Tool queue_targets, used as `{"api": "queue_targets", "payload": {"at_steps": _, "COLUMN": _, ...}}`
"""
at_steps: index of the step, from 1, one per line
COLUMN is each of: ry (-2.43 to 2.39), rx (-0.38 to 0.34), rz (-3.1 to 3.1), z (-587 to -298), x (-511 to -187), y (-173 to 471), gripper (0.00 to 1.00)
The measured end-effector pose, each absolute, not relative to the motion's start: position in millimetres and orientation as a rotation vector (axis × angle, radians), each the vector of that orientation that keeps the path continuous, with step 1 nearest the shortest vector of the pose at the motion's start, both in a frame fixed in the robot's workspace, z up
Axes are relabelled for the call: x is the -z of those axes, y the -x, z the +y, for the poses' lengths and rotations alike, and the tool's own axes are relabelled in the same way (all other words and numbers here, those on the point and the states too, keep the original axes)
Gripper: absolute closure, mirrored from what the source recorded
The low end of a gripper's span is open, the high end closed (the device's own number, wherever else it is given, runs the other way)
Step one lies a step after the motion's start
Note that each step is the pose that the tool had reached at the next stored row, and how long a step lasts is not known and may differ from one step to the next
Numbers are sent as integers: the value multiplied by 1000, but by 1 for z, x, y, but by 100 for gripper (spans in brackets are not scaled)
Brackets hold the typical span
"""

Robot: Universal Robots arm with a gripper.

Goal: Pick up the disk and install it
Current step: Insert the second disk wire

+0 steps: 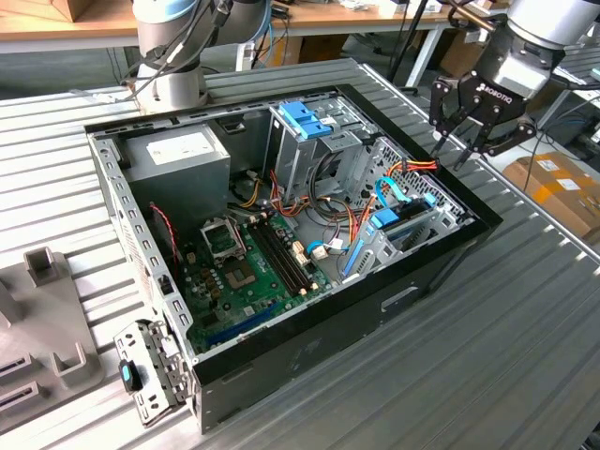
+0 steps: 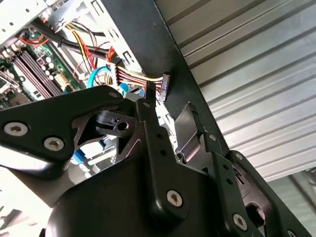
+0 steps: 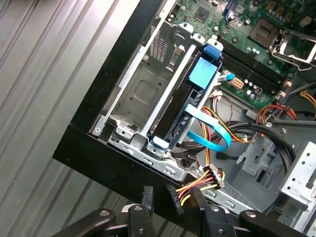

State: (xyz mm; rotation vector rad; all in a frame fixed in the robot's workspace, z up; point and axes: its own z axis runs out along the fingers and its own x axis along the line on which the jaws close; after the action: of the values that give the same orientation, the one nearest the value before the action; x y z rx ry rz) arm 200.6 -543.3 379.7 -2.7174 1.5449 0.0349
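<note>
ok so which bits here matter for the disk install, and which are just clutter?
Job:
- gripper, open, by the case edge
- disk, on edge inside the case

Lying about:
- power supply
- motherboard
- blue-topped cage
- loose power connector
- grey fixture on the table

An open computer case (image 1: 281, 234) lies on the counter (image 1: 487, 356), its motherboard (image 1: 248, 267) exposed. The end effector (image 1: 459, 141) hangs empty, fingers spread, above the case's edge toward the exterior view's right. The disk (image 1: 401, 223) sits on edge in the bay just below.
</note>
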Motion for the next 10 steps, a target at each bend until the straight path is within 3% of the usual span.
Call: {"api": "queue_targets", "payload": {"at_steps": 10, "ry": 2836, "rx": -37, "rz": 1320, "z": -543, "x": -380, "y": -201, "gripper": 57}}
